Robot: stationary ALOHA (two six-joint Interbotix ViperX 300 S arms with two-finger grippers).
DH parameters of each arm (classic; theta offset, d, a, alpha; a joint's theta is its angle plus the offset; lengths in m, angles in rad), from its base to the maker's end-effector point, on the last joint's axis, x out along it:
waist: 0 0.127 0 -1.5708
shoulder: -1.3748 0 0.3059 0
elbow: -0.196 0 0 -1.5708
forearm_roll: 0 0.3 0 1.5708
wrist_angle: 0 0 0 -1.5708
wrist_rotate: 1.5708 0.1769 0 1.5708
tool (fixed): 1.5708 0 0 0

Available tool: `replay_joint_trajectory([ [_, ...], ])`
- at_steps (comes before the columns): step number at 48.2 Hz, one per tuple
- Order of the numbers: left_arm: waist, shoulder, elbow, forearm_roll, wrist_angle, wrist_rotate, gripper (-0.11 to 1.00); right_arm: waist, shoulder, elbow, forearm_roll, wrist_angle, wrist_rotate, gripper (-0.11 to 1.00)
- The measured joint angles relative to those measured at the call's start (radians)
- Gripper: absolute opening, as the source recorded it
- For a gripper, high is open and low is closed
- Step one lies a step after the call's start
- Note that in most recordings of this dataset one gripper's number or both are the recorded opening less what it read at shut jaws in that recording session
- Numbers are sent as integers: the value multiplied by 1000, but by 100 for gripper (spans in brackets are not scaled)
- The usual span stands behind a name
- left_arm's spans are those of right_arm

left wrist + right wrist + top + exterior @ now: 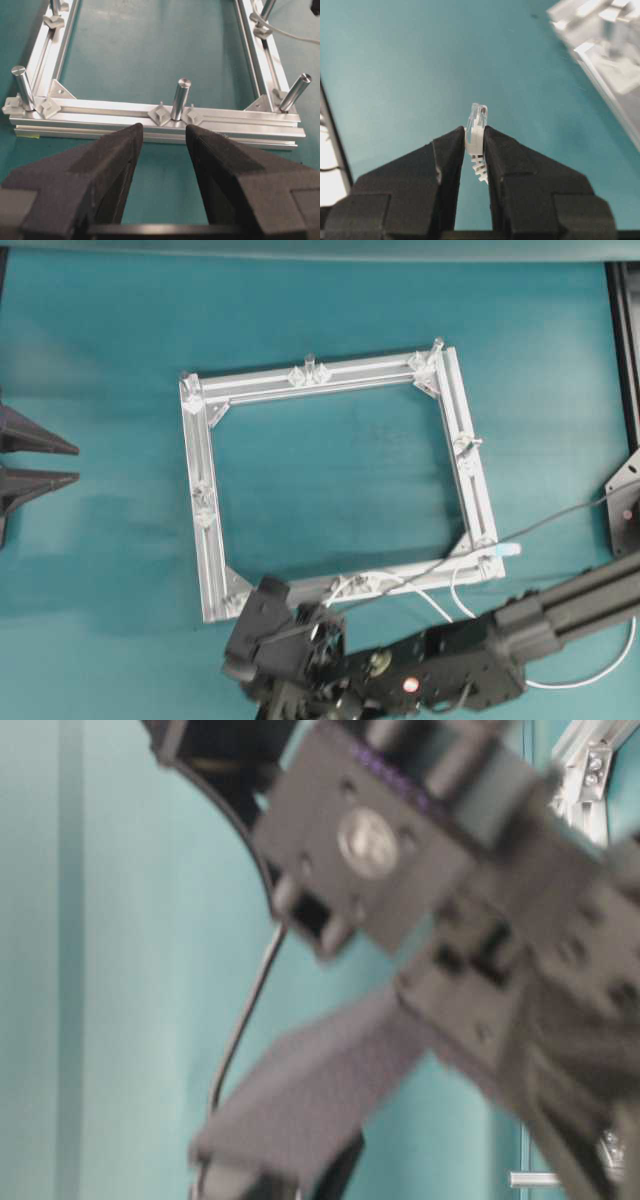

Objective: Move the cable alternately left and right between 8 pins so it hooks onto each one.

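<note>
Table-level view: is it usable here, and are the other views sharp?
Table-level view: the right arm fills it, motion-blurred, barely usable. Right wrist view: the plug in the right tool is sharp, the frame smeared. Left wrist view: crisp pins. Overhead view: evenly lit.

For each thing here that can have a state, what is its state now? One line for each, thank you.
Left gripper: open, empty, in front of the frame's rail.
Right gripper: jaws shut on the plug.
Plug: clamped, clear tip sticking out.
Cable: lying slack by the frame's bottom rail.
Frame: flat on the table.
Pins: upright.
</note>
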Motion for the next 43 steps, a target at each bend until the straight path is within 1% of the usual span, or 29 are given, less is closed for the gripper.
replay_joint_trajectory([
  [10,0,0,0,2,-2,0,53,-2,77,-118,0,2,-2,15],
  [18,0,0,6,2,-11,0,53,-2,140,-216,-5,25,-3,15],
  [28,0,0,17,2,-21,0,53,-14,219,-347,-34,66,-3,15],
  [35,0,-5,17,2,-23,0,53,-51,250,-407,-54,120,-3,15],
  [43,0,-6,17,2,-23,0,53,-118,252,-445,-64,176,-3,15],
])
